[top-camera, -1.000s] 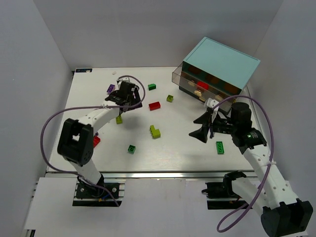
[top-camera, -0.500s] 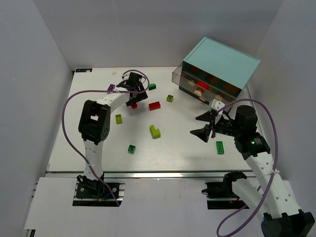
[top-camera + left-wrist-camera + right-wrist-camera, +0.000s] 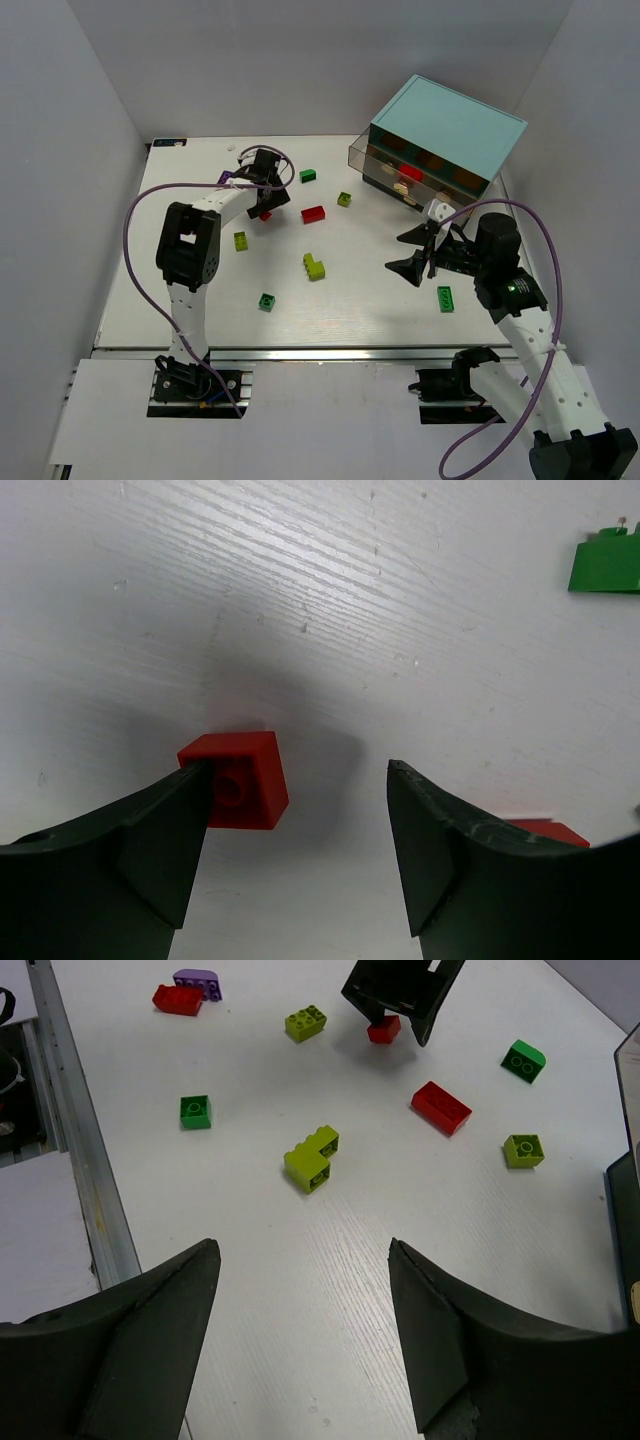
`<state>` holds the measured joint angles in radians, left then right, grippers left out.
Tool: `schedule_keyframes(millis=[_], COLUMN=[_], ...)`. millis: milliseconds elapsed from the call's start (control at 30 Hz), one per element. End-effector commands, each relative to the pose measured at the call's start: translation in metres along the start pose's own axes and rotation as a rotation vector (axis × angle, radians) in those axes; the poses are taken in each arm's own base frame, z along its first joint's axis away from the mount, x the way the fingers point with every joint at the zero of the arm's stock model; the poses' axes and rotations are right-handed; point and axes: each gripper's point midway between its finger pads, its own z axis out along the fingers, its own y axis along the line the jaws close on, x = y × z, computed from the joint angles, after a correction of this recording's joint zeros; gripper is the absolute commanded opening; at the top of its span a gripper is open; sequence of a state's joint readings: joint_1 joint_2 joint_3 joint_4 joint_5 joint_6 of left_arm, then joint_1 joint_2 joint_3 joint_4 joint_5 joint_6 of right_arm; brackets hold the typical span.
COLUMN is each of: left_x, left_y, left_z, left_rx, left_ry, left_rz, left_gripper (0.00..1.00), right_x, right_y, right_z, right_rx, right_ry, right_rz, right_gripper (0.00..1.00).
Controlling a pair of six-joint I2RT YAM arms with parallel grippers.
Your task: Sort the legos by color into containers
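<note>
Left gripper (image 3: 298,780): fingers spread wide, straddling a small red studded plastic brick (image 3: 236,792); the brick touches the finger at the left of the wrist view and stands clear of the other; nothing is clamped; it lies on the white table (image 3: 400,600), near a red rectangular brick (image 3: 313,213). Right gripper (image 3: 300,1250): fingers wide apart, holding nothing, above the table; a lime-yellow L-shaped brick (image 3: 311,1158) lies ahead; smoky-brown translucent drawers (image 3: 385,160) sit in a boxy cabinet with a light-blue top (image 3: 445,125) at far right.

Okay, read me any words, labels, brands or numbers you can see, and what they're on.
No text can be read.
The cabinet and the legos show no lettering.
A small dark tag at the far left corner: too small to read.
</note>
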<state>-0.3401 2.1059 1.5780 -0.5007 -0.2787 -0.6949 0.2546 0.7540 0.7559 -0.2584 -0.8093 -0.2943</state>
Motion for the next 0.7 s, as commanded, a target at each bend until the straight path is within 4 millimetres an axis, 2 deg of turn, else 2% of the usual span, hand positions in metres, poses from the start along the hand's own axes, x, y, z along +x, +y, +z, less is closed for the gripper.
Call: schedule_keyframes(millis=[0,33,100,400,433,467,667], left_x=[-0.008,-0.008,-0.025,-0.045,-0.047,-0.048,-0.045], left_y=[0.003,0.005,-0.005,-0.02,-0.023,-0.025,-0.039], left_z=[-0.008,-0.009,-0.023,-0.062,-0.068,-0.07,-0.091], left_rx=[0.002,0.004,0.06,0.178,0.199,0.213,0.338], left_ry=[-0.028,-0.034,-0.093,-0.146,-0.153,-0.157,-0.149], left_rz=[-0.015,-0.003,-0.008,0.016,0.022,0.027,0.076], left_gripper=[0.79,0.79,0.81,0.85,0.83,0.76,0.73], right_x=[-0.012,-0.011,-0.011,-0.009,-0.009,-0.009,-0.005], right_y=[-0.007,-0.008,-0.009,-0.008,-0.009,-0.009,-0.01], right_z=[0.0,0.001,0.001,0.002,0.002,0.002,0.003], right_rx=[0.023,0.026,0.027,0.022,0.024,0.025,0.023], right_ry=[-0.03,-0.026,-0.025,-0.022,-0.023,-0.022,-0.012], right_rz=[-0.03,-0.028,-0.027,-0.024,-0.025,-0.022,-0.01], right_gripper=[0.74,0.74,0.74,0.73,0.73,0.73,0.73])
